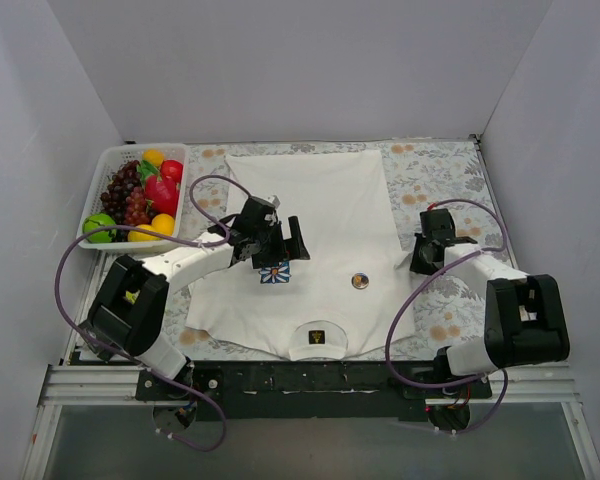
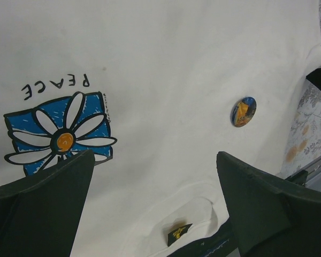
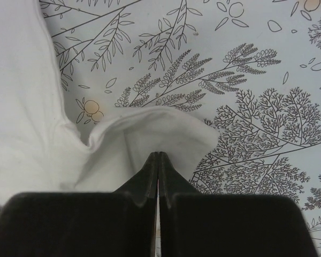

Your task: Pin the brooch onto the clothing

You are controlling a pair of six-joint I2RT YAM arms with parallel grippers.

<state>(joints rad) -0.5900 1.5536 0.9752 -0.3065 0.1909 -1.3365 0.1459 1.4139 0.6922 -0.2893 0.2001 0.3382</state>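
Observation:
The clothing (image 1: pixel 320 200) is a white T-shirt lying flat on the table, collar toward the arms. The brooch (image 1: pixel 360 281) is a small round dark-and-gold badge on the shirt's chest, right of the blue flower print (image 1: pixel 274 273). My left gripper (image 1: pixel 283 248) hangs open over the print; its wrist view shows the print (image 2: pixel 59 136), the brooch (image 2: pixel 243 111) and the shirt (image 2: pixel 166 64), with nothing between the jaws (image 2: pixel 154 160). My right gripper (image 1: pixel 425 262) is at the right sleeve. Its tips (image 3: pixel 158 154) are shut at the rucked-up sleeve edge (image 3: pixel 150 126).
A white basket (image 1: pixel 130 245) of fruit stands at the back left, beside the shirt's left sleeve. A black-gold label (image 1: pixel 317 336) sits in the collar at the near edge. The floral tablecloth (image 1: pixel 440 170) shows to the right of the shirt.

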